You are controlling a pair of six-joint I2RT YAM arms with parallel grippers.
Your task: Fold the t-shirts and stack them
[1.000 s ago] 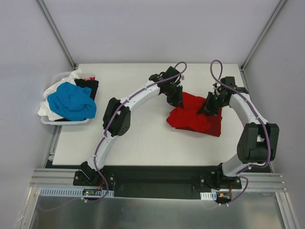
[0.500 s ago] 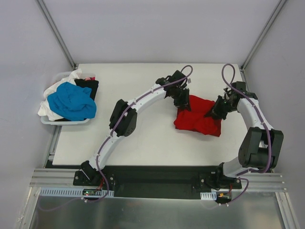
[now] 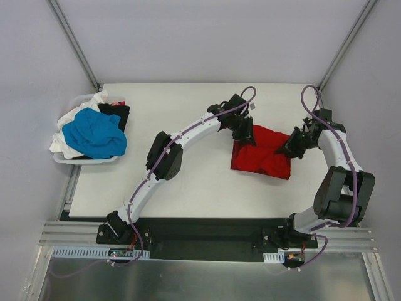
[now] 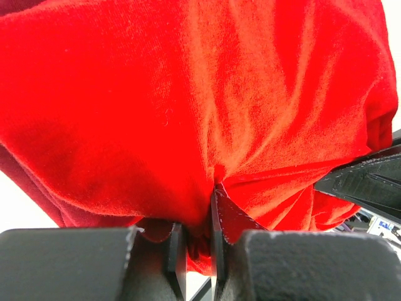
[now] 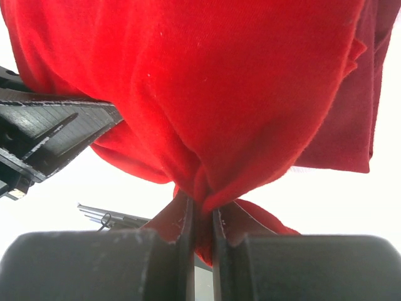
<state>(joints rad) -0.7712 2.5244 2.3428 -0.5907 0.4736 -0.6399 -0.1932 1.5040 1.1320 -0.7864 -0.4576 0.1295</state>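
White table point(image 3: 188, 106) fills the cell between plain grey walls. On its right half, close to the right edge, the red t-shirt point(image 3: 260, 158) sits bunched between the two arms, and its lower folds appear to rest on the table. At the far left corner a bin point(image 3: 84, 161) holds the waiting pile, with a blue t-shirt point(image 3: 94, 135) on top of white and black cloth.

The left gripper point(image 3: 245, 134) is clamped on the shirt's far-left part. Its wrist view shows a pinch of red cloth squeezed between the fingers point(image 4: 177, 257). The right gripper point(image 3: 290, 149) is likewise pinched tight on the right-hand part.

The step looks like folding the held part over the rest of the shirt. It would go best with both pinches kept level and drawn apart until the held edge is taut. The held part should then be laid flat where it is, squared on the part already lying there.

A second ago the held part lay nearer the middle and the shirt spread wider. Both grippers have since travelled rightward, drawing the held upper layer over the lower part. The bin's pile is unchanged.
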